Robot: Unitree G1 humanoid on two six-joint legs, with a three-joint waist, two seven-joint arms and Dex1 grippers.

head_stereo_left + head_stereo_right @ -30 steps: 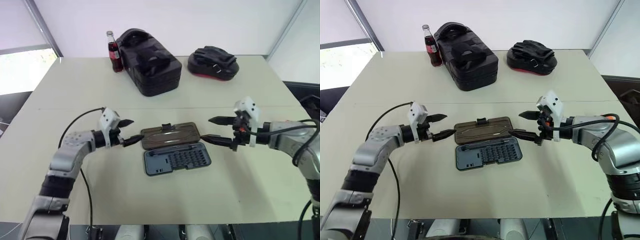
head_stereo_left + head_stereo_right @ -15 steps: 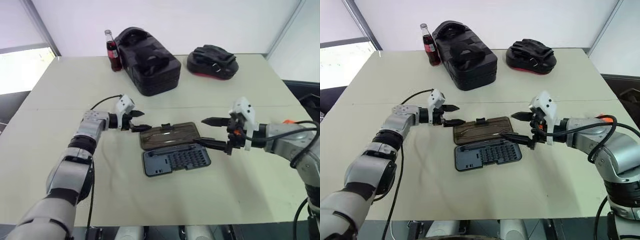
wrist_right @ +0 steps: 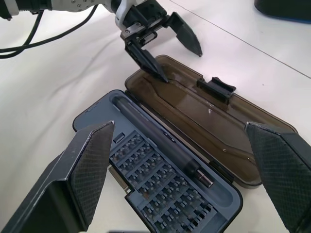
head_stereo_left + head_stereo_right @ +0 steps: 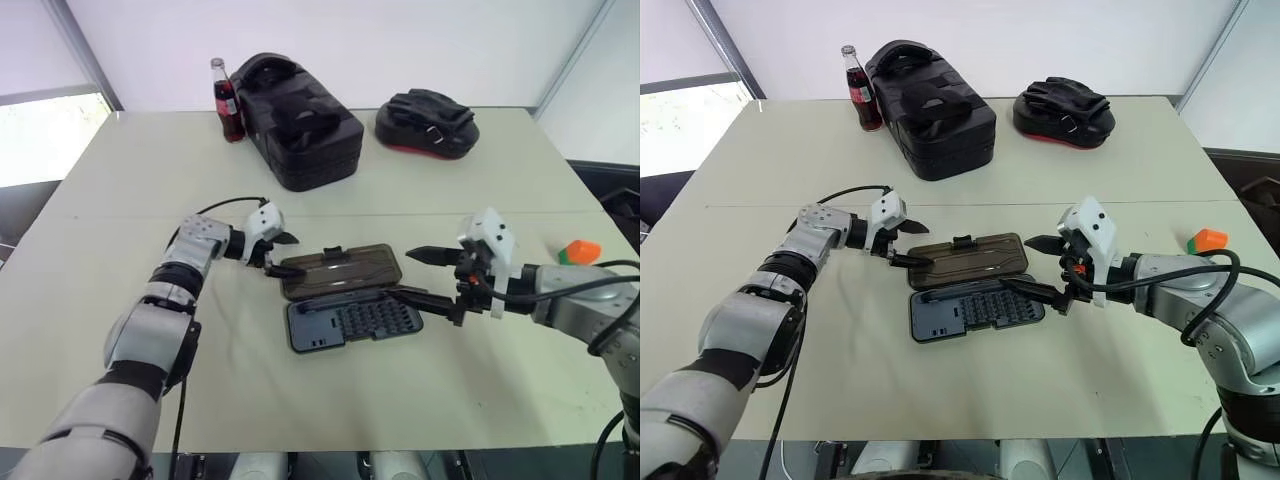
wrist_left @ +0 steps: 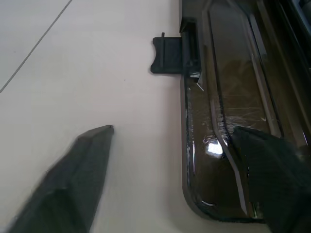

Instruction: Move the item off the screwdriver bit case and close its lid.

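The case (image 4: 352, 322) lies open near the middle of the table (image 4: 120, 300), its long axis running from about 8 o'clock to 2 o'clock in the head view, the right end a little farther from the robot. The dark grey tray holds rows of bits and a slim driver along its far edge. The lid (image 4: 340, 270) is folded flat back on the table at 12 o'clock of the tray, parallel to it, with its small black latch (image 4: 333, 252) sticking out from the far long edge.

The orange block (image 4: 580, 250) with its green part sits on the table well apart from the case, out at 3 o'clock near the right edge.

The left gripper (image 4: 280, 255) is at the lid's left end, at about 10 o'clock of the tray, pointing right and slightly down. Its fingers are spread wide and hold nothing; one fingertip (image 3: 158, 73) rests over the lid's left corner, the other stands off above the bare table.

The right gripper (image 4: 425, 275) is at the case's right end, at 3 o'clock, pointing left toward it. Its fingers are spread wide and empty, the lower one reaching in above the tray's right edge.

At 12 o'clock on the far side stand a cola bottle (image 4: 228, 100), a black bag (image 4: 300, 125) and a black glove (image 4: 428, 120).
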